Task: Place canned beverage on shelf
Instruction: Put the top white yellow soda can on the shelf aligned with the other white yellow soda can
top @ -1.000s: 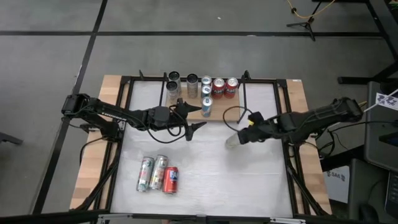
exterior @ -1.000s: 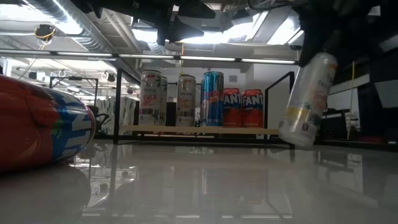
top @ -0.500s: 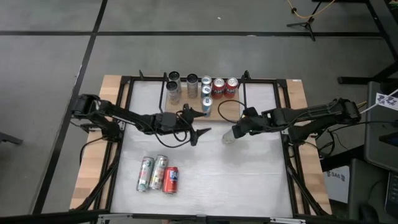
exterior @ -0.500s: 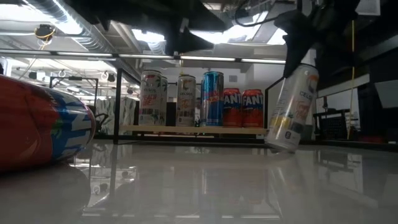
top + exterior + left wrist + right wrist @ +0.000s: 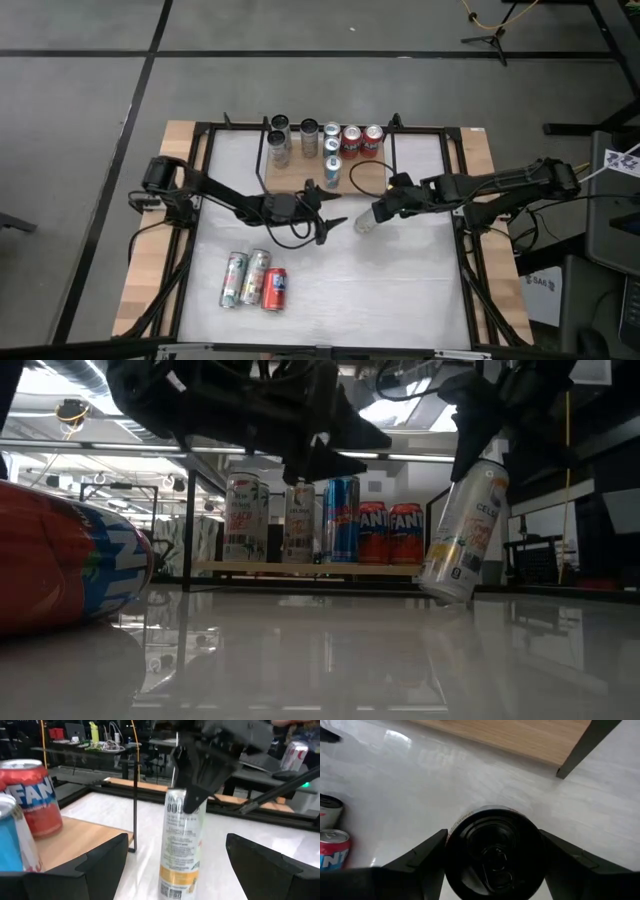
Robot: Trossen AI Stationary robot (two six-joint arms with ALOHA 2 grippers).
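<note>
While three cans lie on their sides at about seven o'clock on the white table, the left gripper hangs near the table's centre with its fingers spread apart and nothing between them. Just past it at three o'clock, the right gripper is clamped on the top end of a slim pale can, which leans over with its base low by the tabletop; whether it touches the surface is hard to tell. The can is whitish silver with small dark print, a yellow-orange band near its base and a dark lid. It sits short of the shelf, a light-wood board at twelve o'clock, off its right end. On that board stand several upright cans, two of them red.
</note>
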